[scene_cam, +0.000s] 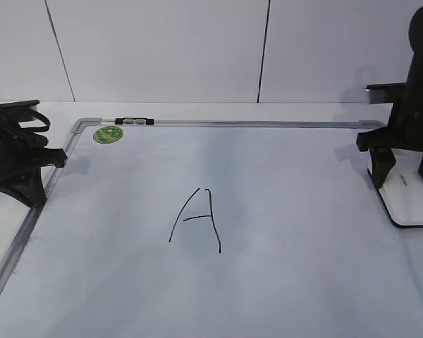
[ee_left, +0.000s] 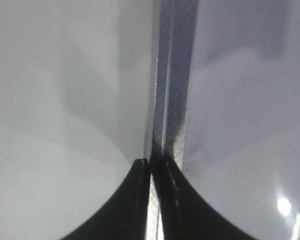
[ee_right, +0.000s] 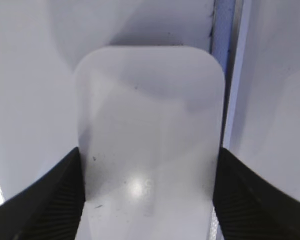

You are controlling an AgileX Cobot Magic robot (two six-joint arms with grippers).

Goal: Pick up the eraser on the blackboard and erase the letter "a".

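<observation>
- Your right hand straddles the eraser: in the right wrist view one dark finger sits at each long side, right against the white body. Whether they are pressing yet I cannot tell, so treat the grip as unconfirmed.
- In the exterior view that eraser lies at about 3 o'clock on the blackboard, just beside the right frame rail.
- To do this step well, I'd close evenly on both long sides, keep the eraser level, then lift straight up before travelling, so the underside doesn't drag.
- The only mark I can see is a tall letter near the board's centre, towards 9 o'clock from the eraser. It reads as a capital; no small "a" shows.
- Your left hand has its fingers pressed together, holding nothing, and rests on the left frame rail at 9 o'clock.
- The right rail is the tight edge; move off it towards 9 o'clock.
- Between eraser and letter the board is bare, with open room. The green sticker and a small black and silver piece on the far rail sit at 11 o'clock, well apart from that path.
- The worktop shows outside the left rail.
</observation>
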